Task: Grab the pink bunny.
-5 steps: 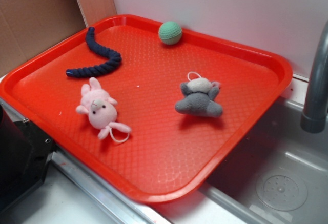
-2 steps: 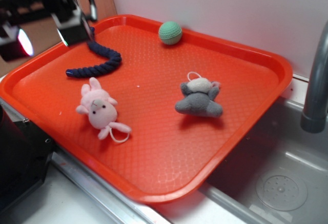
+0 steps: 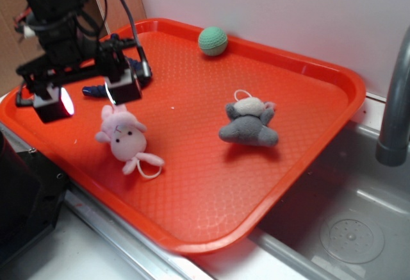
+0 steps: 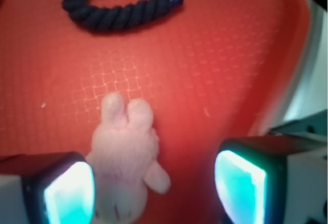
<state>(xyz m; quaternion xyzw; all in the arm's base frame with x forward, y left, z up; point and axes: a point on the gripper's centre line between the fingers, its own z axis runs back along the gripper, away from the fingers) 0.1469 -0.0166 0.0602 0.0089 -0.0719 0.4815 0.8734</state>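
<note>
The bunny [image 3: 125, 137] is lying flat near the front left of the red tray [image 3: 211, 203], ears pointing toward the blue rope [image 4: 115, 11] and its string loop trailing the other way. The gripper [image 3: 86, 97] is hanging just above and behind it, jaws spread wide and holding nothing, probably so the fingers [image 4: 246, 185] can straddle the soft body. In the wrist view the bunny [image 4: 125, 167] is sitting off toward one finger, so some sideways centring is likely needed before descending. The grey plush [image 3: 248, 125] is lying well apart.

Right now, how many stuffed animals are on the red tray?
2. The pink bunny lies near the tray's front left, just below the open claw. The grey animal lies toward the right of the tray, well apart.
</note>
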